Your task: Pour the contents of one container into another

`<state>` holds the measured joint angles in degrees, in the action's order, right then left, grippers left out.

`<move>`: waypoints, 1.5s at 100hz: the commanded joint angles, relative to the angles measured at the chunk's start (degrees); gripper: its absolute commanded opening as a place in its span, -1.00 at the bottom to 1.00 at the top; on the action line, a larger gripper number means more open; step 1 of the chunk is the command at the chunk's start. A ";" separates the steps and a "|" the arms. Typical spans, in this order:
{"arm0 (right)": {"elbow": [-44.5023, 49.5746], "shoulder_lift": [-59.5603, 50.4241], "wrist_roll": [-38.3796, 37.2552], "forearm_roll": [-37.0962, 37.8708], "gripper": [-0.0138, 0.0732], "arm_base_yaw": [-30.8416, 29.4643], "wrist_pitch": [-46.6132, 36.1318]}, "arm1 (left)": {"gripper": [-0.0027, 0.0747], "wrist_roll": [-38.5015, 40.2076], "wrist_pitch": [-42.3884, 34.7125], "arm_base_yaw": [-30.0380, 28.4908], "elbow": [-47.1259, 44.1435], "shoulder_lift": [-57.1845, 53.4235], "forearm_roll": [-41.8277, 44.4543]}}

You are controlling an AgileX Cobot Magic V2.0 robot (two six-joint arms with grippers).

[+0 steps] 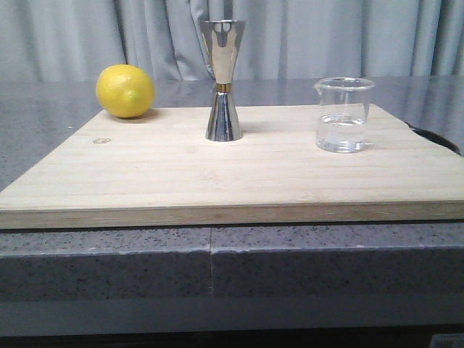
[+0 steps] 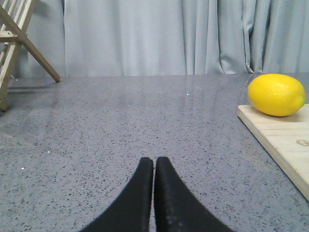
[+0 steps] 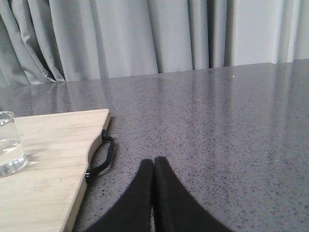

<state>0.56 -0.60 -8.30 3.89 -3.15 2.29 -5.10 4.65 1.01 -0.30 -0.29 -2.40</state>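
Off both side edges of the wooden board (image 1: 217,181), over bare grey countertop (image 2: 120,125), our two grippers sit with fingers pressed together and nothing between them: the left gripper (image 2: 154,166) off the board's left edge near the lemon (image 2: 277,94), the right gripper (image 3: 153,166) off the right edge by the black handle (image 3: 104,157). Neither shows in the front view. We judge the task not yet begun. The glass beaker (image 1: 343,114) stands upright near the board's right edge, partly filled with clear liquid (its lip points left, toward the jigger). The steel jigger (image 1: 223,81) stands upright toward the middle of the far edge, well apart from it. Next, we think, the right gripper must open and close in on the beaker's wall, keeping it level.
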 commanded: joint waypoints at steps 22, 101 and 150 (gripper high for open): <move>1.50 -1.09 0.27 0.07 -0.84 -0.20 -4.74 | -0.99 0.13 -5.06 -0.16 -1.18 -1.34 -0.50; -0.92 -1.09 0.27 -0.15 -0.84 -0.20 -4.88 | -0.99 0.34 -9.46 -0.16 0.23 -1.34 -4.56; -26.62 10.84 3.01 1.04 -0.84 -0.20 18.61 | -0.99 0.22 9.15 -0.16 25.98 11.78 -5.78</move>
<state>-20.29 6.11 -7.88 4.12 -3.15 21.23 -5.10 14.28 1.01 19.83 7.02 -8.08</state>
